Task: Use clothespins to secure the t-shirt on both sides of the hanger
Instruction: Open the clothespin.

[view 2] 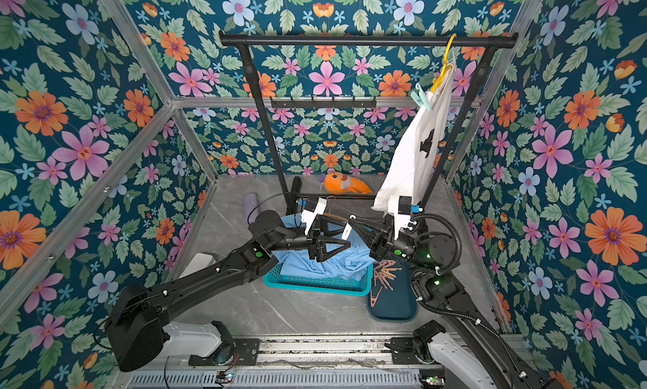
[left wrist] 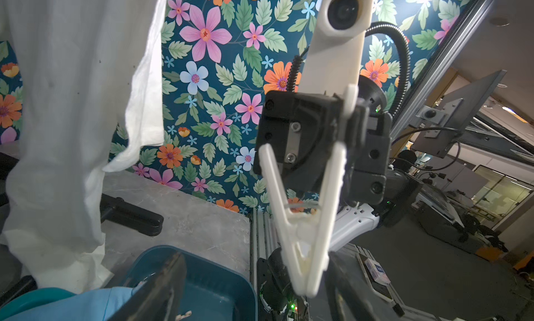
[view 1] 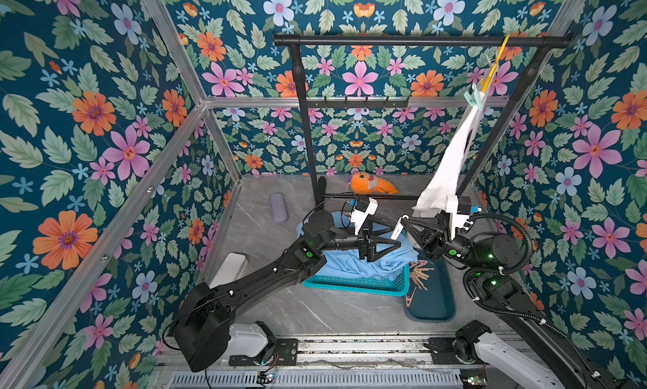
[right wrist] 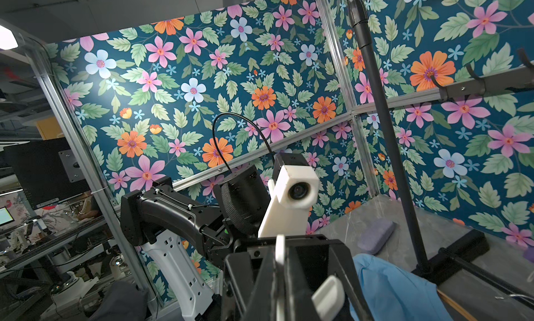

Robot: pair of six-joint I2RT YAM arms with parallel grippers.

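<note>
Left wrist view: white clothespin [left wrist: 302, 233] sits in mid-air, pinched by the right fingers [view 1: 416, 227], which are closed on it; exactly where on the pin they bite I cannot tell. Left fingers [left wrist: 169, 285] stand apart, one on either side of the pin's nose, not clamping it. My reading: a hand-over above the basket [view 1: 350, 285], set up so the left arm keeps the pin briefly while the right gets a new hold that can squeeze the handles. Orientation: long axis near upright, splayed handle legs up, closed nose down toward the bench [view 1: 332, 310]. In both top views the pin shows as a short white bar between the two arms, well below the hanger [view 1: 497, 60]. T-shirt [view 1: 451, 159] hangs on that hanger at the right end of the rack [view 1: 420, 41]; a mint clothespin [view 1: 472, 98] is clipped at one shoulder. No second pin is visible there, so the white one is probably meant for the other side. Spare pins [view 1: 422, 271] lie on the dark tray [view 1: 434, 306].
</note>
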